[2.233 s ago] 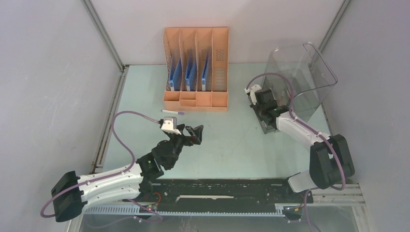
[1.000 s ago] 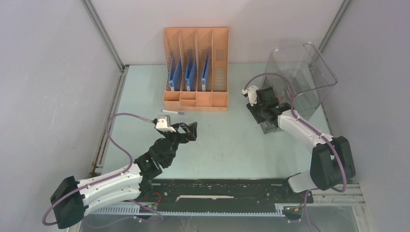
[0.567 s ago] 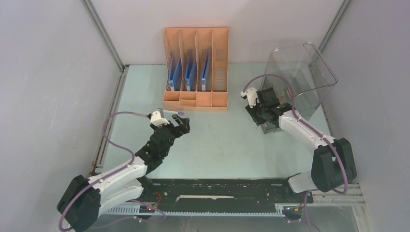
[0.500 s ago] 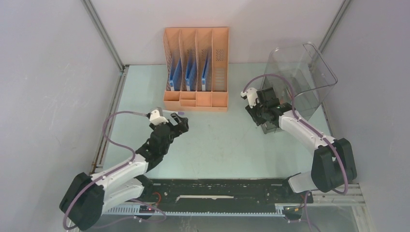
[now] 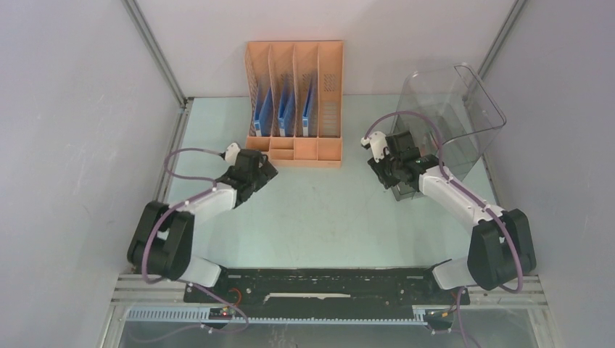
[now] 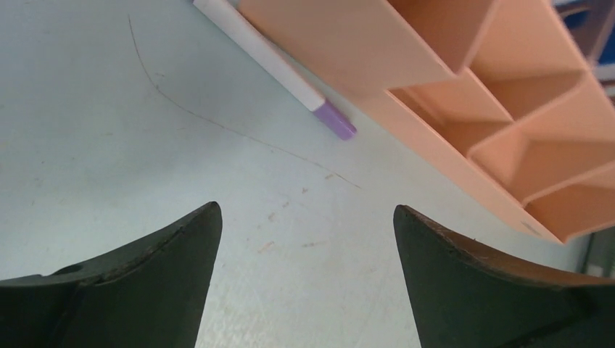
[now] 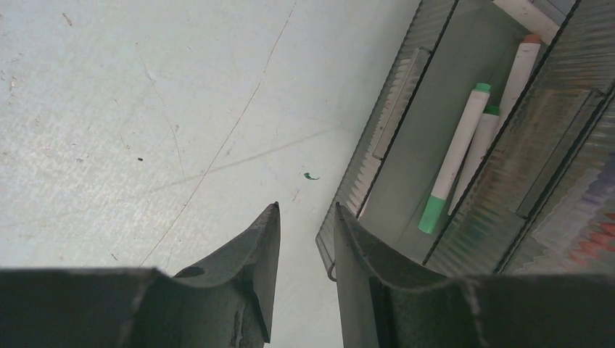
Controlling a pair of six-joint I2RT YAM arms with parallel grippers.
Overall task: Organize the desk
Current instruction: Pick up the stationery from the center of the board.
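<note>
Worktop (image 5: 326, 217), pale mint, grey-walled: one pen (image 6: 268, 61), one orange rack (image 5: 294, 94); my left claw (image 6: 304, 210) wide, right claw (image 7: 306, 206) narrow.

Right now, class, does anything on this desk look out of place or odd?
Yes: one white marker with a purple cap lies loose on the desk, beside the orange rack, at its front edge, while other markers sit inside the open clear drawer.

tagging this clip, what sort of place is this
Probably a robot test cell staged as a desk: grey walls box in a pale mint-green tabletop holding an orange four-slot file rack and a clear smoky plastic drawer bin, beside two white robot arms.
</note>
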